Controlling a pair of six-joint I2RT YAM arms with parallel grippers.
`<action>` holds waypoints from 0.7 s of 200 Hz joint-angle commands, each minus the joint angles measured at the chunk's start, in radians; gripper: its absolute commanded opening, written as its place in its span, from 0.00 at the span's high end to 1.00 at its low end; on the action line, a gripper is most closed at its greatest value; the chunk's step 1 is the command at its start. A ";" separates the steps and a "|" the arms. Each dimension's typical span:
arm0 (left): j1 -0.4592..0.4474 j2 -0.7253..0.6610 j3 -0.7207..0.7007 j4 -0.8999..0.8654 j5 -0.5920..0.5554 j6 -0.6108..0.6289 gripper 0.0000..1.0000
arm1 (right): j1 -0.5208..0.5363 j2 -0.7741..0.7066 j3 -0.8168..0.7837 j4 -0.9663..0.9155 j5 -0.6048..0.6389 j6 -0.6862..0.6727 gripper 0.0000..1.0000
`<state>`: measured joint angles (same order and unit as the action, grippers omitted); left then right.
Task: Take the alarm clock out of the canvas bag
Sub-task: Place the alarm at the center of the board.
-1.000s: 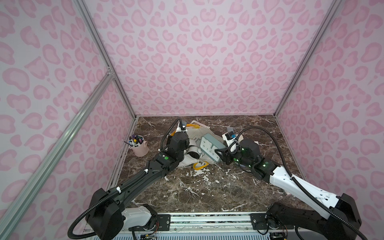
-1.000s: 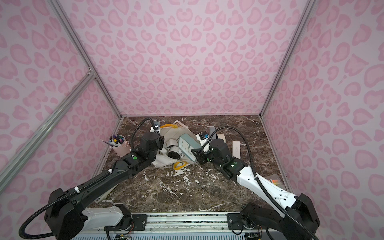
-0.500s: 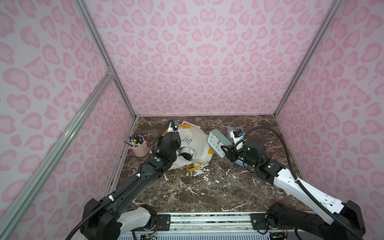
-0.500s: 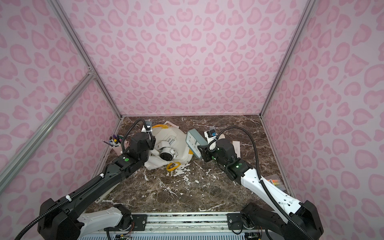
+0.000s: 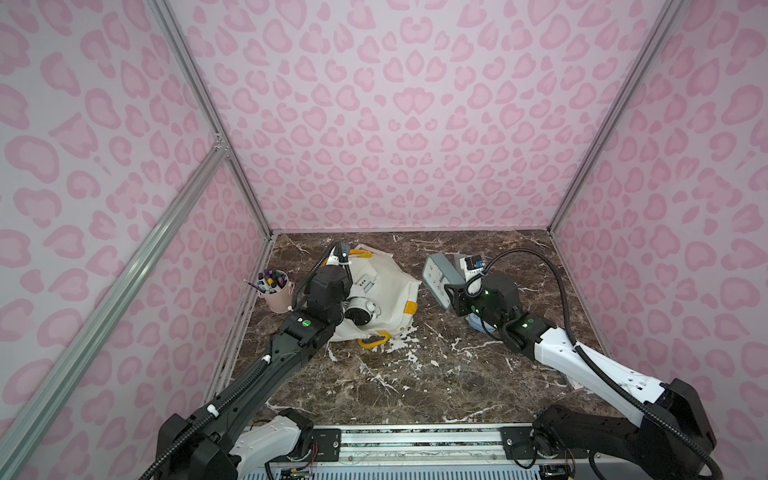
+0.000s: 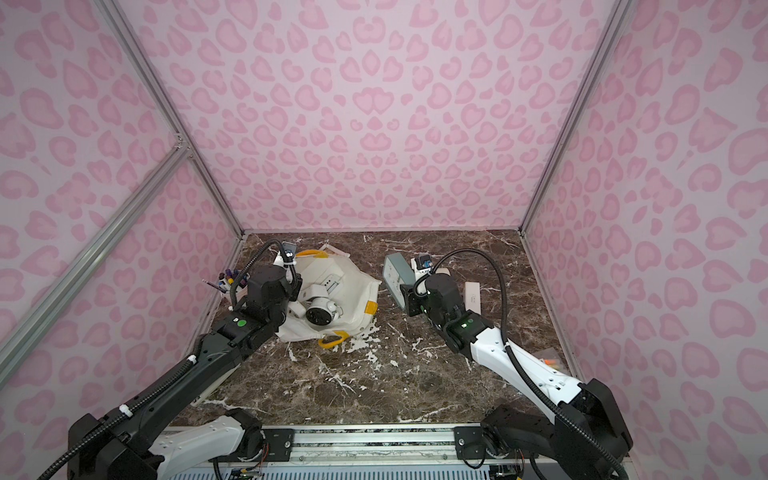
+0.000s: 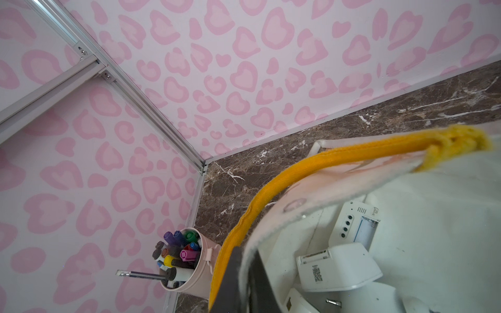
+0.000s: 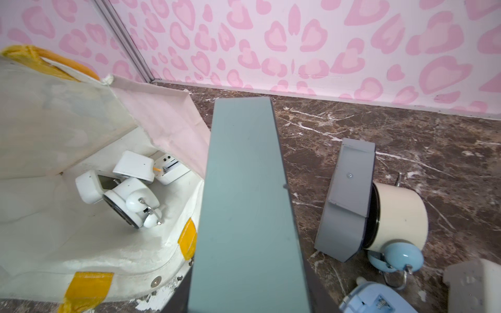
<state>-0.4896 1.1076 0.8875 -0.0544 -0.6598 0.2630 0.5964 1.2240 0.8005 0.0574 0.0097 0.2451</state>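
Note:
The off-white canvas bag (image 5: 392, 286) (image 6: 359, 289) lies slumped at the back left with its mouth open. My left gripper (image 7: 242, 284) is shut on the bag's rim cloth beside a yellow handle (image 7: 320, 160) and holds it raised. My right gripper (image 8: 248, 303) is shut on a flat grey-green alarm clock (image 8: 244, 203) (image 5: 435, 279) (image 6: 394, 276), which hangs above the marble to the right of the bag, clear of it. Inside the bag lie a round white twin-bell clock (image 5: 360, 316) (image 8: 130, 200) and a white boxy clock (image 7: 339, 265).
A pink pen bucket (image 5: 276, 293) (image 7: 187, 271) stands against the left wall. Under and behind my right wrist lie a grey clock (image 8: 349, 195), a cream clock with blue bells (image 8: 398, 216), a light blue clock (image 8: 376, 298) and a white box (image 6: 473, 297). Pink walls enclose three sides.
My right gripper carried the grey-green clock rightward, away from the bag's mouth. My left gripper drew the bag's rim to the left, and the bag shifted with it.

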 commanded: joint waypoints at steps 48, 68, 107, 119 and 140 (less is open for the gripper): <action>0.034 -0.011 0.009 0.047 0.042 0.043 0.97 | 0.045 0.122 0.038 0.139 0.156 0.016 0.83; 0.034 -0.015 0.011 0.046 0.059 0.033 0.97 | 0.060 0.168 0.066 0.119 0.226 0.022 0.83; 0.034 -0.017 0.020 0.036 0.096 0.017 0.97 | 0.089 0.257 0.110 0.109 0.359 0.046 0.84; 0.034 -0.020 0.021 0.035 0.102 0.019 0.97 | 0.102 0.287 0.124 0.109 0.402 0.051 0.84; 0.033 -0.025 0.021 0.032 0.116 0.018 0.97 | 0.116 0.342 0.146 0.105 0.486 0.085 0.84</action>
<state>-0.4572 1.0935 0.8902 -0.0589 -0.5648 0.2878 0.7006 1.5215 0.9260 0.1215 0.3534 0.2829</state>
